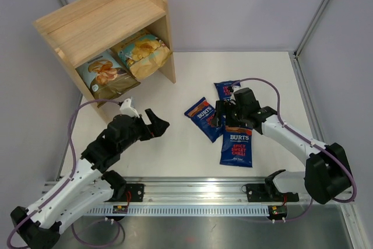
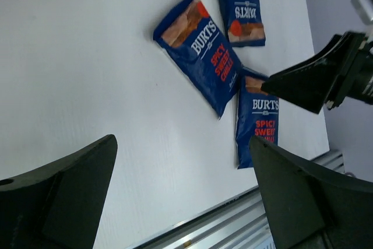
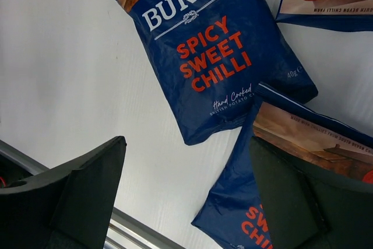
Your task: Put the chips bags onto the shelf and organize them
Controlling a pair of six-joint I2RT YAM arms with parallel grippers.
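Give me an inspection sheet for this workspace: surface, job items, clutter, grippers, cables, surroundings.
Surface: white table, no spills seen.
Job's things: wooden shelf, top tier bare; Cassava bag and tan bag on its lower tier; left Burts bag, near Burts bag and far Burts bag lying on the table.
Clutter: nothing seen.
Grippers: left gripper open, empty; right gripper open, empty, above the Burts bags.
Cables: left purple cable and right purple cable loop off the arms.
Surroundings: pale walls; metal rail at near edge.

White table [image 1: 175, 150]: wooden shelf [image 1: 105, 16], three Burts bags [image 1: 204, 119]
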